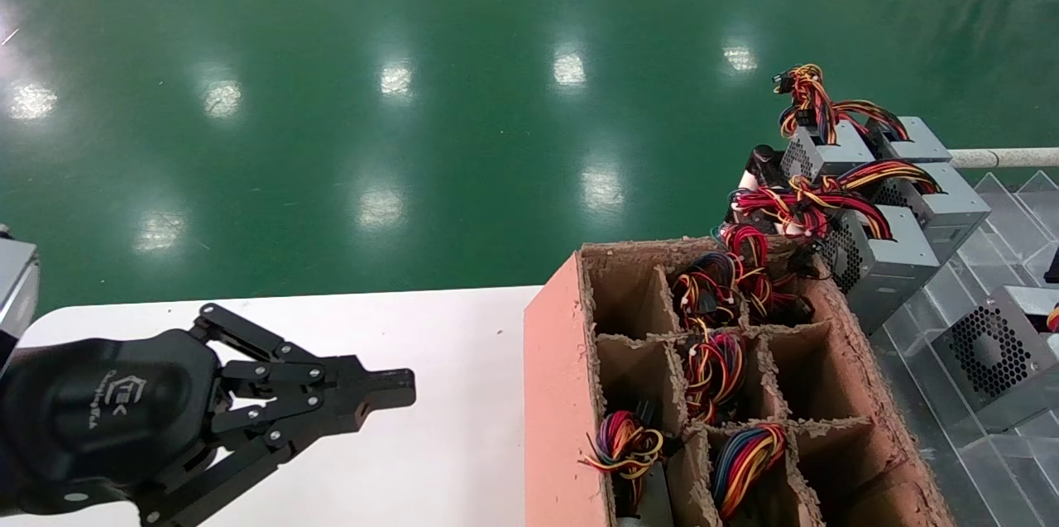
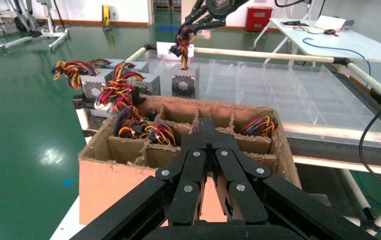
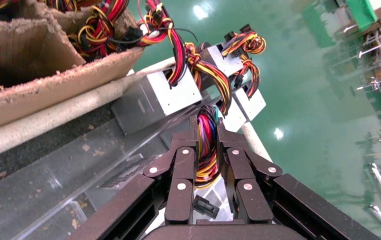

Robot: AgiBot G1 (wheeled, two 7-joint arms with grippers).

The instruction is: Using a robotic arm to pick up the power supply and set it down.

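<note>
The power supply [image 1: 989,353] stood upright at the robot's far right, its perforated fan face turned toward the cardboard box [image 1: 553,361]. It was over the clear tray [image 1: 927,419], on the side away from the four other grey boxes [image 1: 889,262]. From the left wrist view we could not tell whether its base touched the tray or hung just above it. Its wires [image 3: 207,150] rose straight from its top, so the grip lay directly above the box and the bundle ran vertically, at a steep angle to the fingers.

The right gripper [image 3: 207,125] had its fingers pinched tight on that bundle alone, not on the metal case. We judged that setting it down called for a straight descent, since any sideways drift could swing the box on its wires.

The left gripper [image 1: 395,389] hovered over the white table [image 1: 447,461] with its fingers pressed together and holding nothing. It was well apart from the power supply, with the cardboard box between them, so the right arm was plainly the nearer one.
</note>
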